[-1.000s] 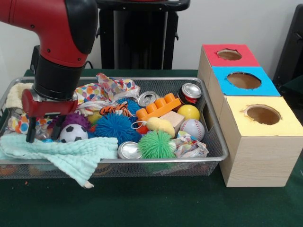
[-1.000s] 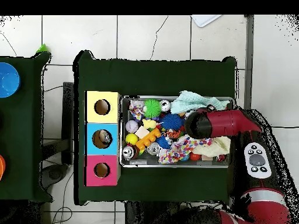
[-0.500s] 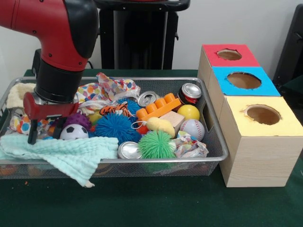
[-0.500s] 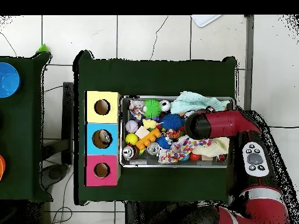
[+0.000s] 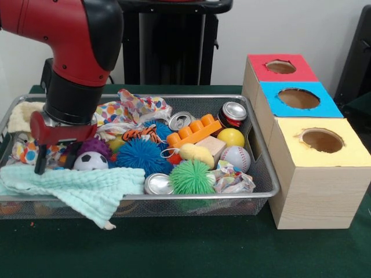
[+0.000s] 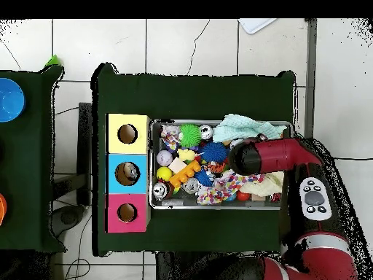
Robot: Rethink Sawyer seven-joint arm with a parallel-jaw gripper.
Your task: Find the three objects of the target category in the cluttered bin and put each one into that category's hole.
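My gripper hangs low at the left end of the wire bin, open, its black fingers straddling small items just above the mint cloth. Right beside it sit a soccer ball and a purple spiky ball. Further right lie a yellow ball, a baseball, a silver can, a second can and a red can. In the overhead view the arm hides the gripper.
The box on the right has a red hole, a blue hole and a yellow hole. Blue and green spiky balls, an orange brick, a wooden block and a patterned cloth crowd the bin.
The arm has shifted only slightly. The gripper stays low and open at the bin's left end, and the soccer ball still sits behind the mint cloth.
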